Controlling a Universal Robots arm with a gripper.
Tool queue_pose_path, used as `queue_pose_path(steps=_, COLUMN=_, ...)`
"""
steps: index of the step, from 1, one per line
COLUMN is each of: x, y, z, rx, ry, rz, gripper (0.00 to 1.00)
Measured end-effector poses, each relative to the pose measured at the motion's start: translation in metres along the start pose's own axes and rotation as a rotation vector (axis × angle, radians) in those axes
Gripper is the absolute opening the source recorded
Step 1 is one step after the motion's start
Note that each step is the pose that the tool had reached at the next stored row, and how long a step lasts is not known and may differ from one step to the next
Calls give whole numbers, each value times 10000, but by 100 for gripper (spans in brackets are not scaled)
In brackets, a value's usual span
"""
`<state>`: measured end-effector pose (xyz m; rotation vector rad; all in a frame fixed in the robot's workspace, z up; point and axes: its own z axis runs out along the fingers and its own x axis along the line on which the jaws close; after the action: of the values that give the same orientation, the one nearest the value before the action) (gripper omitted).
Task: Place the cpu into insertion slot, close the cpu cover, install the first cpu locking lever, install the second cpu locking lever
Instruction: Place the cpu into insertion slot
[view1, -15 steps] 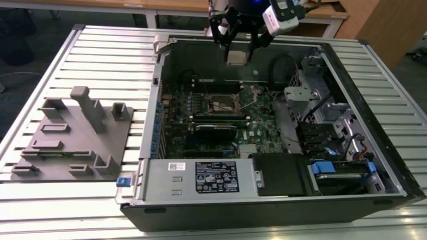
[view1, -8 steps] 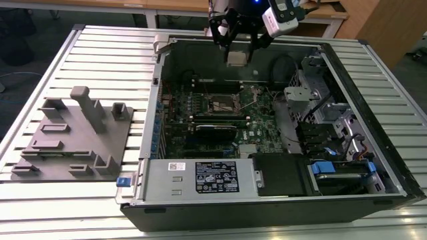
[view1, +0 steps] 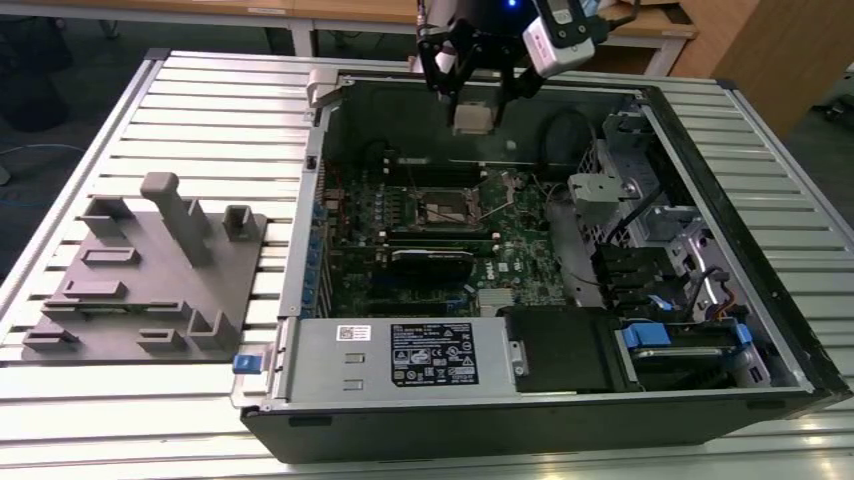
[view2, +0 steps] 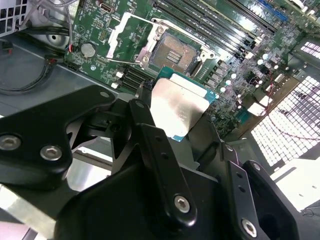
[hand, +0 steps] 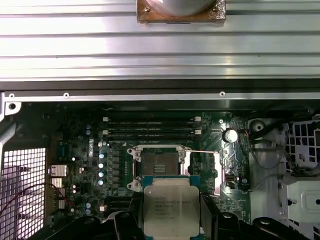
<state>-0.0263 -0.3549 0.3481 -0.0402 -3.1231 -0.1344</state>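
Well, your slatted bench (view1: 200, 110) carries the open computer case (view1: 534, 432), with a grey fixture plate (view1: 147, 290) lying just beside it on the exterior view's left. Inside the case the green motherboard (view1: 400, 235) lies flat. Your end effector (view1: 477, 104) hangs above the far part of the case, closed on the cpu (view1: 473, 122), gripping it by two opposite edges with its metal top towards both wrist cameras. The cpu is in the air, clear of the board. Beneath it the insertion slot (view2: 176, 54) lies bare and dark, and the cpu cover (view2: 114, 36) is swung open to one side of the slot.
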Motion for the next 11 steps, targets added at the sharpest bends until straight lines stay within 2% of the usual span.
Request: queue_pose_path(steps=11, x=6, y=-5, z=50, rx=2, ry=1, rz=-2, gripper=54)
